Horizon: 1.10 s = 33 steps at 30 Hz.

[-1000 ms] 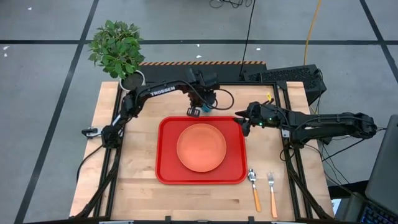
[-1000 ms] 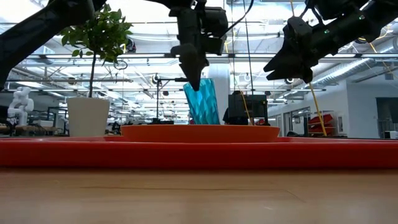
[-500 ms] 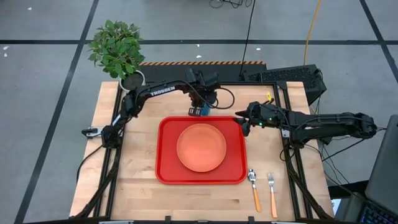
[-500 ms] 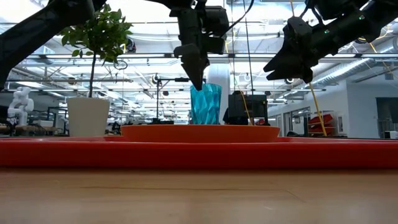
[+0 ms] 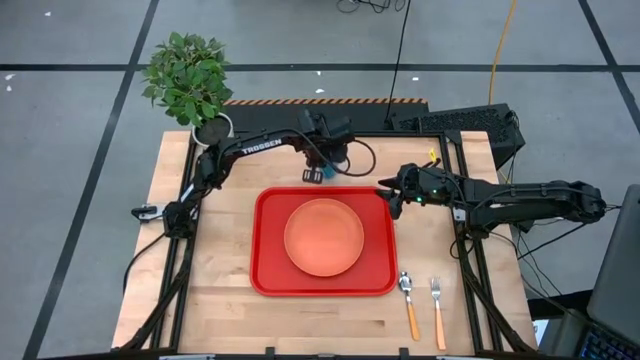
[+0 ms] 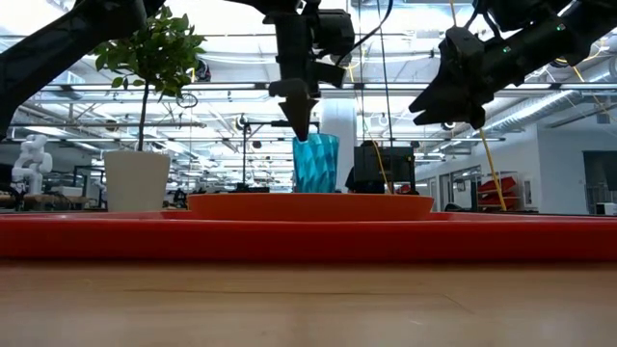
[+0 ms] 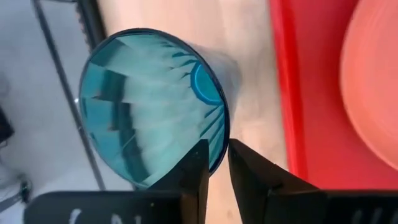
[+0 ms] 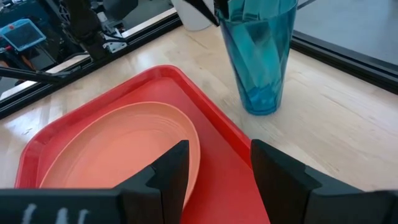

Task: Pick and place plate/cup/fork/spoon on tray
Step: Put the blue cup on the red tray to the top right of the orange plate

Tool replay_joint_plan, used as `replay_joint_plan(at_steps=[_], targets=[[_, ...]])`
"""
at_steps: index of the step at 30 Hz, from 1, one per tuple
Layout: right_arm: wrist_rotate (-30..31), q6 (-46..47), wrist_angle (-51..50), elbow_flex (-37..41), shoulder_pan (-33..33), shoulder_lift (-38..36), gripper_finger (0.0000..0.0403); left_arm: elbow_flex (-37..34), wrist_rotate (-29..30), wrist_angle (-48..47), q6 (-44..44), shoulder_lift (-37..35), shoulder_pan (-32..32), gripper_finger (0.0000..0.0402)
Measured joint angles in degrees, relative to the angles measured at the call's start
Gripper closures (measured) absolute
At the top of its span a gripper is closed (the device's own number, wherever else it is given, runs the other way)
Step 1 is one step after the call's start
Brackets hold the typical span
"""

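Observation:
The teal cup [image 6: 315,162] stands upright on its base on the wooden table, just beyond the far rim of the red tray [image 5: 265,280]. My left gripper [image 7: 214,162] points down at the cup's rim with one finger inside and one outside, a small gap between them. The orange plate [image 5: 324,237] lies flat in the tray's middle. The spoon [image 5: 408,300] and the fork [image 5: 437,305] lie side by side on the table right of the tray. My right gripper [image 5: 385,195] hangs open above the tray's far right corner. My left gripper straddles the cup's rim [image 7: 219,134] from above, one finger inside the cup and one outside. The gap between the fingers is wider than the wall, and I cannot tell whether either finger touches it. The cup stands by itself on the table.
A potted plant [image 5: 190,80] in a white pot [image 6: 137,180] stands at the table's far left corner. Bare wood lies left of the tray and along the near edge. A keyboard [image 5: 460,120] sits beyond the far right corner.
The cup was tilted under my left gripper, its base swung aside. It has now come upright and stands on the table behind the tray. My left gripper has stayed over the rim and turned slightly.

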<state>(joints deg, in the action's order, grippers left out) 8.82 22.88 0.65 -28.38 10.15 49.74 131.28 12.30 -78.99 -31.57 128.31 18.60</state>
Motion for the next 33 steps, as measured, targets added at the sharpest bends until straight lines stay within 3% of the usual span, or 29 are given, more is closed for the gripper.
replay_joint_plan(at_steps=[12, 16, 28, 30, 33], targets=[[1.14, -0.35, -0.03, 0.0, 0.2, 0.0, 0.0239, 0.0, 2.81, -0.41, -0.7, -0.47, -2.29, 0.0337], [1.95, -0.62, -0.03, 0.0, 1.13, 0.0, 0.0239, 0.15, 5.93, -0.25, -0.71, -2.83, -3.41, 0.0337], [1.74, 0.38, 0.53, -0.02, 1.51, 0.02, 0.0239, 0.2, 4.12, 2.31, 4.25, -11.43, -3.68, 0.0337], [1.62, 0.61, 1.7, -0.07, 1.51, 0.59, 0.0239, 0.2, -0.42, 2.51, 4.72, -13.31, -3.47, 0.0337], [0.11, -1.9, 1.39, -0.44, 1.53, 3.08, 0.0239, 0.17, -15.3, 5.31, 2.58, -16.73, -2.06, 0.0337]])
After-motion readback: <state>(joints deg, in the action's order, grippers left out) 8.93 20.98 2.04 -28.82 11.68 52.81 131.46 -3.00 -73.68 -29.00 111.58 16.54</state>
